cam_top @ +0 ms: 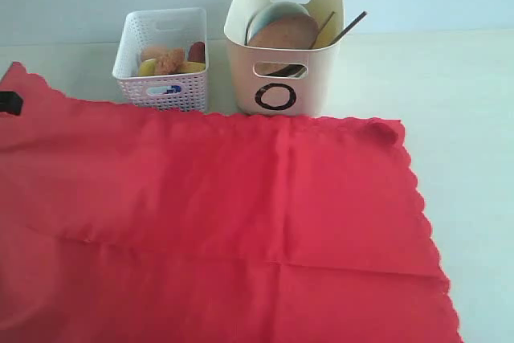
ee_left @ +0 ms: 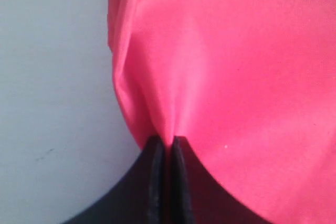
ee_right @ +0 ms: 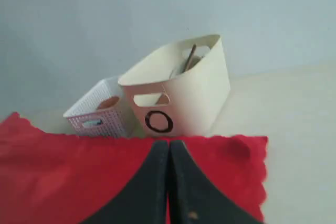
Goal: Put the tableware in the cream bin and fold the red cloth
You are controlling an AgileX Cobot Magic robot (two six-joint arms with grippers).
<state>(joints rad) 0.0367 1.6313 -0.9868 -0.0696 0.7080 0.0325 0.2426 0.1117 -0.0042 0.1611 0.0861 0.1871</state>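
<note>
The red cloth (cam_top: 225,214) lies spread over most of the table. My left gripper (ee_left: 168,141) is shut on a bunched bit of the red cloth (ee_left: 220,66); in the exterior view the left gripper (cam_top: 10,102) shows as a black tip at the cloth's far left corner. Above the red cloth (ee_right: 63,171) my right gripper (ee_right: 169,144) is shut, and nothing shows pinched in it. The cream bin (cam_top: 309,86) (ee_right: 199,93) stands behind the cloth. It holds the wooden plate (cam_top: 281,36), the pale bowl (cam_top: 277,12) and chopsticks (cam_top: 349,28).
A white perforated basket (cam_top: 189,90) (ee_right: 94,111) with food stands left of the cream bin. Bare pale table (cam_top: 466,118) lies to the right of the cloth. The cloth's far right corner (cam_top: 387,130) is slightly curled.
</note>
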